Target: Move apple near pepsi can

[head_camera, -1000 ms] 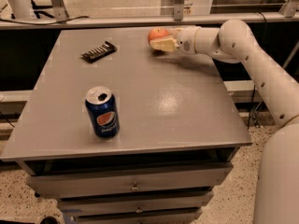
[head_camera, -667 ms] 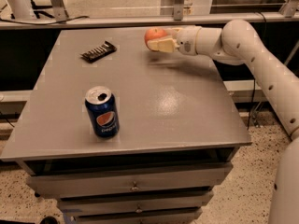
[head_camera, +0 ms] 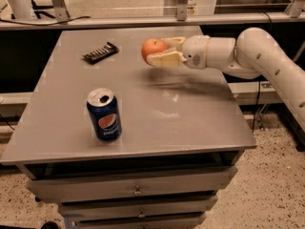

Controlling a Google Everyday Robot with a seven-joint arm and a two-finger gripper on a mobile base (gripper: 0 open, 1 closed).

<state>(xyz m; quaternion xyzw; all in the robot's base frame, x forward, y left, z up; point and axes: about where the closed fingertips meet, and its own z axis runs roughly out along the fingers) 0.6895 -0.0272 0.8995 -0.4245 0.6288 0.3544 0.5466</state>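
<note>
Your hand point(head_camera: 163, 51) has carried the apple point(head_camera: 152, 48) a little further out over the surface point(head_camera: 200, 113) in the last second, away from the far edge and toward the side where the can point(head_camera: 104, 114) stands. The hand is pinching the apple between its two fingers, lifted clear, with a shadow on the surface just below. The can stands upright, well apart from the hand, nearer the camera and past the fingertips; a flat wrapper point(head_camera: 100, 53) lies beyond the fingertips too. You're mid-carry, I'd judge, with most of the crossing left
</note>
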